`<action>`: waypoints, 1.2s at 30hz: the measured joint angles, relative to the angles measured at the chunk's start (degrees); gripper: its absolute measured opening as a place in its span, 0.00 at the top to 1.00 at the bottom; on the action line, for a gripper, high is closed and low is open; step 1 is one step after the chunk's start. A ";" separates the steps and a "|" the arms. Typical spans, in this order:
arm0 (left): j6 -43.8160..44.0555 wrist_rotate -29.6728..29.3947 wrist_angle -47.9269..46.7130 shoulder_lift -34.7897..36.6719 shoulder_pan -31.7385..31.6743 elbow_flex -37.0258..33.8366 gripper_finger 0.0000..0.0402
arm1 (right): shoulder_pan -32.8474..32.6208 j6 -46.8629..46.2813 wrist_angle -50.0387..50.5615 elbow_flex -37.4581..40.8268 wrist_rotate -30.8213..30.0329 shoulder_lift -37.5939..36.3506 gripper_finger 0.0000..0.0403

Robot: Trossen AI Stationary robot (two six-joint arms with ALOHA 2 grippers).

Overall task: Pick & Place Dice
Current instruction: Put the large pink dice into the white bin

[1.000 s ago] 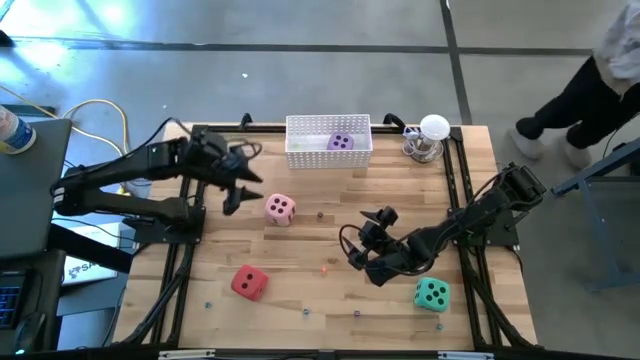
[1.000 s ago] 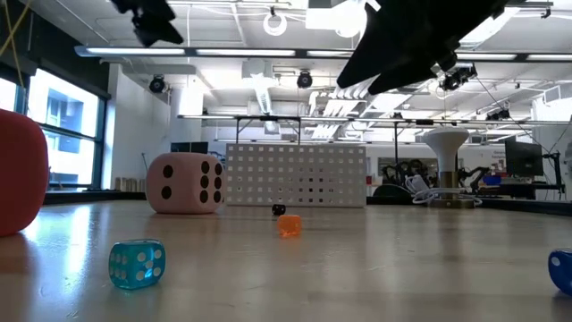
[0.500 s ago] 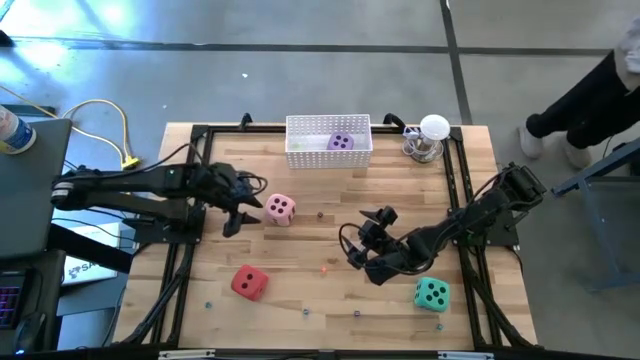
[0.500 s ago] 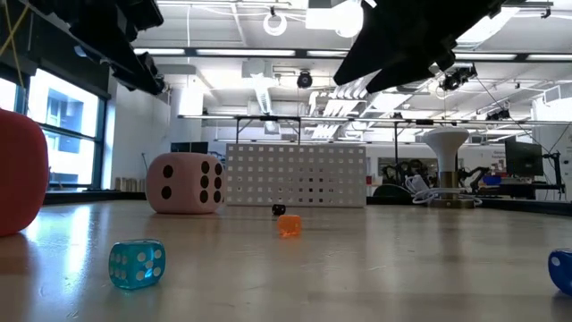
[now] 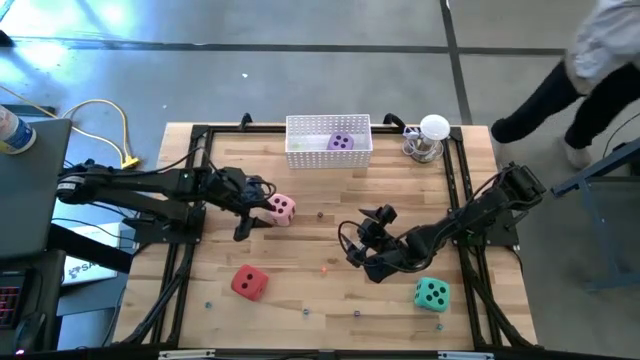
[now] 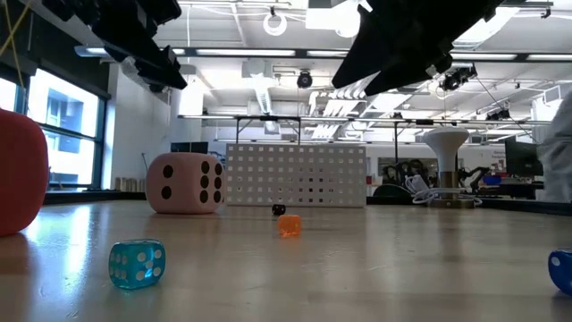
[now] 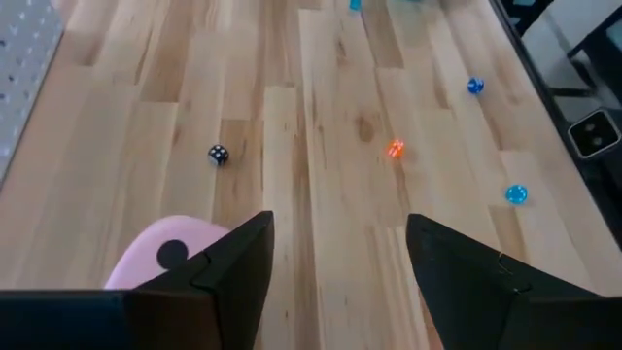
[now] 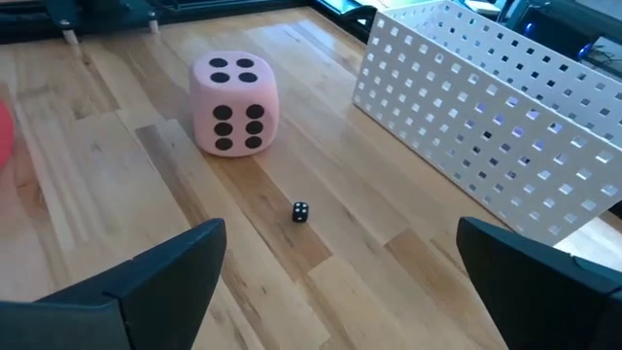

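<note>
The pink die (image 5: 282, 207), with dark pips, rests on the wood left of centre; it also shows in the low view (image 6: 185, 183) and the right wrist view (image 8: 234, 103). My left gripper (image 5: 251, 211) hangs open just left of it and above it. In the left wrist view the pink die (image 7: 160, 259) peeks out beside one finger of my left gripper (image 7: 337, 224). The purple die (image 5: 341, 142) lies in the white basket (image 5: 300, 150). The red die (image 5: 249, 282) and teal die (image 5: 432, 294) sit near the front. My right gripper (image 5: 363, 237) waits open at mid-table, off the table.
Small dice lie scattered: a black one (image 5: 320, 213), an orange one (image 5: 324, 268) and blue ones along the near edge (image 6: 137, 264). A white-domed stand (image 5: 433, 135) sits at the far right corner. Black frame rails run along the table's sides. A person walks beyond the far right corner.
My left gripper has moved toward the table's right and slightly nearer, closing on the pink die, and has come lower. The dice have stayed put. The person beyond the table has shifted.
</note>
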State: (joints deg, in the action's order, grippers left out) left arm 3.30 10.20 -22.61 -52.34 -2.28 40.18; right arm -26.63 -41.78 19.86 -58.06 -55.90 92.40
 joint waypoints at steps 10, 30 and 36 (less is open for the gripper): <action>0.60 -4.89 2.02 0.04 -0.02 0.00 0.17 | 0.00 -0.27 0.02 0.00 2.50 0.00 0.01; -1.63 -9.05 -0.06 0.06 2.91 0.04 0.00 | 0.98 0.16 -3.00 0.00 3.17 0.00 0.01; -5.87 -9.03 -5.74 3.35 2.95 0.09 0.00 | 1.29 0.36 -2.97 0.00 3.17 0.00 0.01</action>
State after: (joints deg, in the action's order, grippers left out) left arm -2.57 1.17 -28.34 -48.98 0.67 40.27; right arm -25.34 -41.42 16.88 -58.06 -52.73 92.40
